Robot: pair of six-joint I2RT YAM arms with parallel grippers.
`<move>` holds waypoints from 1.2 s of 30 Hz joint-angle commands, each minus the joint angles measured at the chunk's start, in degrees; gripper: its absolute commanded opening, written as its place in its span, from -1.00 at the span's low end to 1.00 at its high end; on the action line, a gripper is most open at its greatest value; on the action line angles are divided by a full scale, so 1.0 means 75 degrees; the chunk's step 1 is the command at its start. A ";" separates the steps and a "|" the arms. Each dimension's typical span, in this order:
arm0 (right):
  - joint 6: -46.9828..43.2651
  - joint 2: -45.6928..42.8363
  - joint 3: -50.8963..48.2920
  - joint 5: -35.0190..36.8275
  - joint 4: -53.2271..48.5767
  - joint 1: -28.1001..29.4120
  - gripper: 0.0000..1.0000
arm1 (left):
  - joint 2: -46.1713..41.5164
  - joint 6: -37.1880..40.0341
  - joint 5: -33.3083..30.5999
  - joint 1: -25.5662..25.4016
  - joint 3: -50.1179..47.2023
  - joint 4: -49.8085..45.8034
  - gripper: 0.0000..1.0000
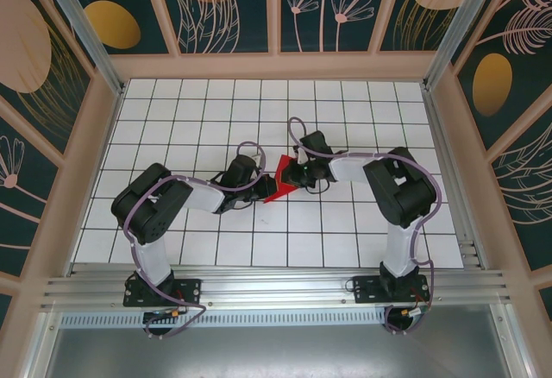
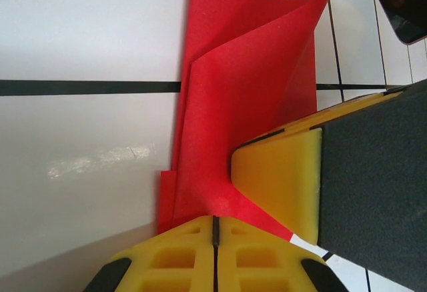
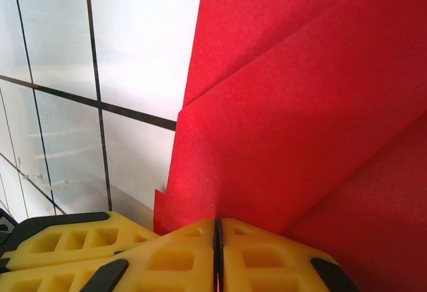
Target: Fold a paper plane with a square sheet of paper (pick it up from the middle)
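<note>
Near the middle of the top view, on the white grid table (image 1: 172, 136): one red paper sheet (image 1: 278, 184), not flat, showing as a small slanted wedge between two dark wrists. In the left wrist view, plain bright red (image 2: 247, 92) and matte, doubled into overlapping layers, with a straight crease slanting from lower left toward upper right, stepped edges down the left side, and a top corner curling up at the upper right of the frame. In the right wrist view, the same red (image 3: 300, 105) across the right two thirds of the frame, with two slanting fold lines and layered edges at the lower left. Lower part close to the tiles; actual contact with the table hard to tell. Left gripper (image 1: 257, 192): yellow pads pressed together at the bottom centre of its own view (image 2: 215, 229), just a thin dark seam between them, clamped on the sheet's lower end. Right gripper (image 1: 299, 173): likewise closed to a hairline at the bottom of its own view (image 3: 217, 232), red layers nipped at the seam. At centre right of the left wrist view, the right gripper's yellow finger (image 2: 280, 172) lying against the paper. At the lower left of the right wrist view, the left gripper's yellow fingers (image 3: 67, 245), just beside the right one's. Count: one sheet, two grippers, both clamped on it, one table.
</note>
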 commanded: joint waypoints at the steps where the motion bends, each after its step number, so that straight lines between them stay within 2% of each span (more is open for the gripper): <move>1: -0.0249 0.0176 0.0160 0.0225 -0.0050 -0.0331 -0.79 | 0.0459 0.0285 0.0035 0.0022 -0.0235 -0.1337 -0.84; 23: -0.0718 0.0971 0.1163 0.0276 -0.0242 -0.1392 -0.78 | 0.0495 0.0487 0.0120 0.0021 -0.0376 -0.1422 -0.85; 30: -0.0768 0.0827 0.0941 0.0092 -0.0356 -0.1250 -0.78 | -0.0161 0.0432 -0.0272 0.0024 -0.0375 -0.1498 -0.81; 36: -0.0615 0.0163 0.0171 0.0115 -0.0269 -0.0693 -0.78 | -0.1230 0.0199 -0.0848 0.0029 -0.0497 -0.1126 -0.71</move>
